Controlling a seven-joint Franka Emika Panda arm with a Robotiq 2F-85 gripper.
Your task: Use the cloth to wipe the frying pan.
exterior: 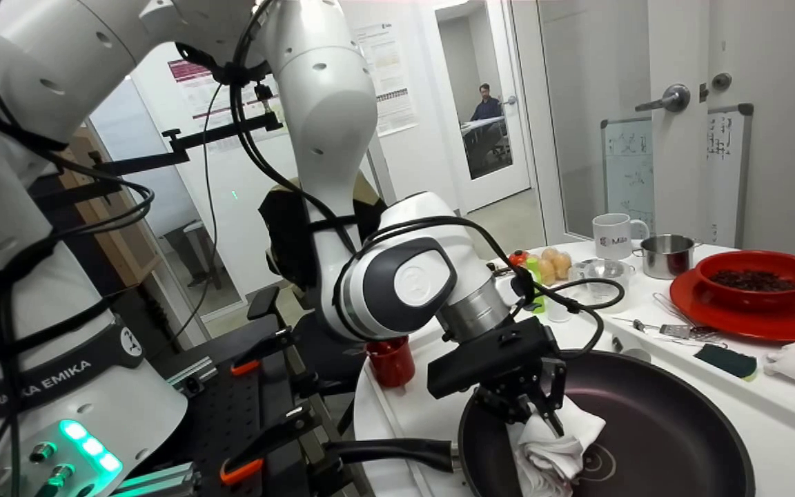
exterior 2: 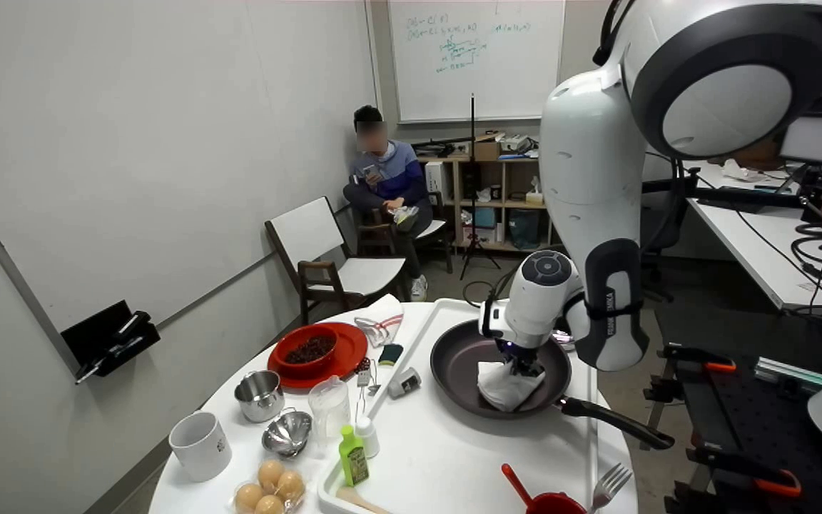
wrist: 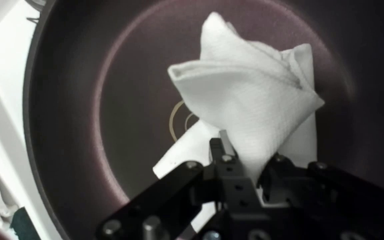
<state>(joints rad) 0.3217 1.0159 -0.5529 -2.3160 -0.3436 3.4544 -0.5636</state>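
As its jaws clamp the white cloth (wrist: pixel 245 100), a robot gripper (wrist: pixel 250 156) points down into a dark frying pan (exterior: pixel 660 407), where the bunched fabric lies, partly hiding the ring mark (wrist: pixel 171 124) in the wrist view. The pan rests on a white tray (exterior 2: pixel 454 457), its black handle (exterior 2: pixel 618 420) jutting past the tray's edge.

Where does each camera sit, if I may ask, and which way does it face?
An exterior view: beside the base, facing across the frying pan toward a door; base, arm and jaws show.
An exterior view: near the mug, facing down over the table toward a whiteboard; arm, jaws and part of the base show.
Wrist view: behind the jaws, facing into the frying pan; they show at the bottom, shut on the white cloth.
Both exterior views share the frying pan, white cloth and mug, from roughly opposite directions.
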